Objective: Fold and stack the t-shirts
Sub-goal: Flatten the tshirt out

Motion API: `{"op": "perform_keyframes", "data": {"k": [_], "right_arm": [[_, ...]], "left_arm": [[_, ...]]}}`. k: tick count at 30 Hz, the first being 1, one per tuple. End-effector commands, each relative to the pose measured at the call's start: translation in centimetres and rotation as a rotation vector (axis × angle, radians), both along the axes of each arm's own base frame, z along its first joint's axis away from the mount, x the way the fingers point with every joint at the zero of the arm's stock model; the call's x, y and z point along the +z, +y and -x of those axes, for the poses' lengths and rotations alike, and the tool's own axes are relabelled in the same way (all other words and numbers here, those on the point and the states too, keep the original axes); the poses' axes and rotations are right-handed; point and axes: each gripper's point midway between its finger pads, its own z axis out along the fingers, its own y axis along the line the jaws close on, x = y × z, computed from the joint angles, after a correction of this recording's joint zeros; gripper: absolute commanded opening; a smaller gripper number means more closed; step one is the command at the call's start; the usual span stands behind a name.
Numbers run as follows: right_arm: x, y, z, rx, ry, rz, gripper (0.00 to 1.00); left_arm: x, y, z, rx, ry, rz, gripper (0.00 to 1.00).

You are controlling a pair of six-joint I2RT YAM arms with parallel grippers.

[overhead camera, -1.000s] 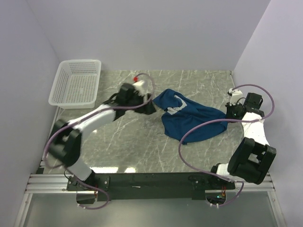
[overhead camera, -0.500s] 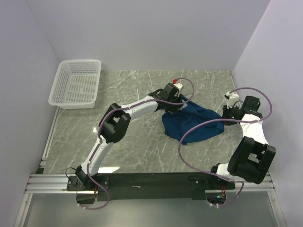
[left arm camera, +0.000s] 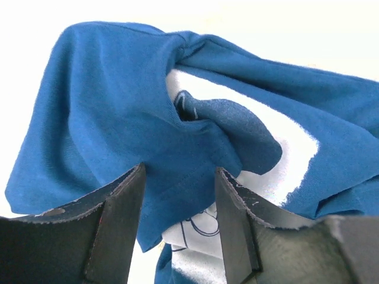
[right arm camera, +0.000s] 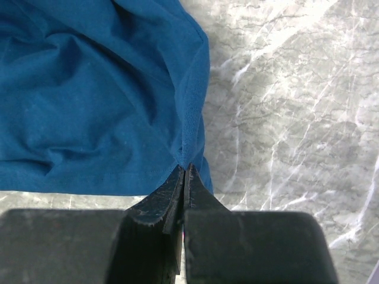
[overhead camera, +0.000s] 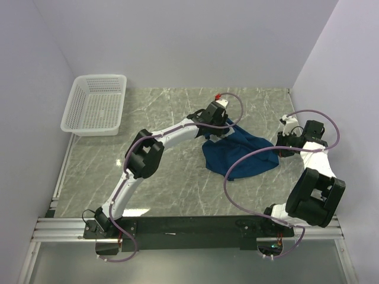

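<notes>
The dark blue t-shirt (overhead camera: 240,155) lies crumpled in one heap on the table (overhead camera: 166,177), right of centre and a little toward the far side. Its far left end is bunched up under the left gripper (left arm camera: 179,177). Its right end stretches to the right gripper (right arm camera: 185,171).

The left wrist view shows a pale print (left arm camera: 284,154) on the chest, with thin dark drawn lines at its lower part. It is too folded over to make out any picture or words. A loose flap of blue cloth hangs across the print.

The left jaws stand wide, one on either side of a fold of blue cloth just beyond their tips. Whether they touch it cannot be told. The right jaws are pressed together, and the stitched hem (right arm camera: 190,118) runs straight down into their tips, so they pinch the shirt's edge at its corner.

A purple cable (overhead camera: 228,177) from the right arm loops across the near edge of the shirt in the top view.

Bare marbled table spreads to the left of the shirt and in front of it. The right gripper sits near the table's right edge and the wall there. A white basket (overhead camera: 95,105) stands at the far left corner, well apart from the shirt.
</notes>
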Motion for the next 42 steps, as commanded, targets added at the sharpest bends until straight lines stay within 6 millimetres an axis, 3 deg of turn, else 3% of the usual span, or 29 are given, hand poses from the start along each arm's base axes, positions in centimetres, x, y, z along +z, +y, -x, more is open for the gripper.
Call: {"op": "perform_keyframes", "data": {"k": [1,7,12,22,26,28,31,32,34,35,37,38,40,41,42], "right_arm": [[1.1,0.0,-0.5,0.002,-0.046,-0.011,0.00],[0.8,0.0,-0.6,0.002,-0.034,-0.018,0.00],[0.9,0.1,-0.5,0.003,-0.034,-0.023,0.00],[0.9,0.3,-0.6,0.009,-0.032,-0.035,0.00],[1.2,0.3,-0.6,0.013,-0.036,-0.036,0.00],[1.4,0.4,-0.7,0.016,-0.038,-0.033,0.00],[1.6,0.3,-0.6,0.015,-0.042,-0.030,0.00],[1.7,0.2,-0.7,0.016,-0.046,-0.026,0.00],[1.9,0.3,-0.6,0.019,-0.046,-0.025,0.00],[2.2,0.2,-0.7,0.020,-0.053,-0.021,0.00],[2.4,0.2,-0.7,0.025,-0.054,-0.017,0.00],[2.7,0.2,-0.8,0.029,-0.060,-0.013,0.00],[3.2,0.1,-0.9,0.037,-0.071,-0.005,0.00],[3.5,0.1,-0.9,0.041,-0.074,-0.002,0.00],[3.7,0.2,-0.9,0.044,-0.075,-0.001,0.00]], "left_arm": [[2.5,-2.0,-0.1,-0.045,-0.054,0.066,0.55],[3.3,-3.3,0.5,-0.091,-0.090,0.083,0.56],[1.6,-3.1,-0.1,-0.075,-0.090,0.029,0.54],[0.6,-2.9,-0.9,-0.047,-0.112,-0.017,0.50],[-0.3,-2.9,-1.0,-0.048,-0.108,-0.034,0.44],[0.1,-2.7,-1.2,-0.041,-0.117,-0.033,0.33],[2.0,-2.9,-1.3,-0.039,-0.146,-0.007,0.20],[3.6,-2.9,-1.3,-0.037,-0.164,0.015,0.18],[5.3,-3.0,-1.2,-0.041,-0.187,0.046,0.17],[7.7,-2.8,-1.1,-0.036,-0.216,0.076,0.17],[9.1,-2.5,-0.8,-0.040,-0.235,0.100,0.14],[11.5,-2.2,-0.5,-0.045,-0.259,0.131,0.13],[12.2,-1.4,-0.2,-0.045,-0.260,0.143,0.11],[14.5,-0.9,0.0,-0.046,-0.280,0.183,0.10],[14.0,-0.3,0.4,-0.044,-0.263,0.181,0.07]]}}
